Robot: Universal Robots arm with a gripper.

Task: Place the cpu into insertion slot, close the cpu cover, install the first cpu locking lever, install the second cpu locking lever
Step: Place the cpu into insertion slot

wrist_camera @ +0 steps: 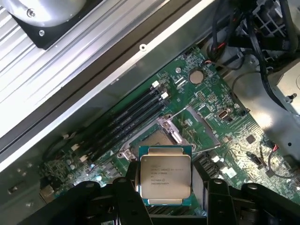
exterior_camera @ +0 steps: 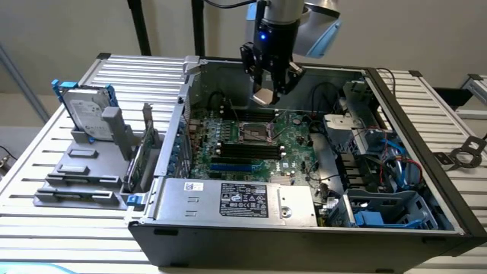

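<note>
My gripper (exterior_camera: pixel 266 93) hangs over the open computer case, above the green board (exterior_camera: pixel 293 160), and is shut on the cpu (exterior_camera: pixel 264 97). In the wrist view the cpu (wrist_camera: pixel 165 176) is a pale square chip with printed text, held by its edges between my black fingers (wrist_camera: pixel 123 199). It hovers a short way above the insertion slot (wrist_camera: pixel 151 139), a square black socket with a metal rim that the chip partly hides. The cpu cover (wrist_camera: pixel 199 123), a thin silvery frame, stands swung open beside the socket. The insertion slot (exterior_camera: pixel 256 131) lies below and slightly in front of my fingertips.
Long black memory slots (exterior_camera: pixel 247 151) lie just in front of the socket. A grey labelled metal box (exterior_camera: pixel 236 200) fills the case front. Cables and a blue drive cage (exterior_camera: pixel 380 214) crowd the exterior view's right. A hard drive (exterior_camera: pixel 84 111) stands in a grey holder outside the case on the left.
</note>
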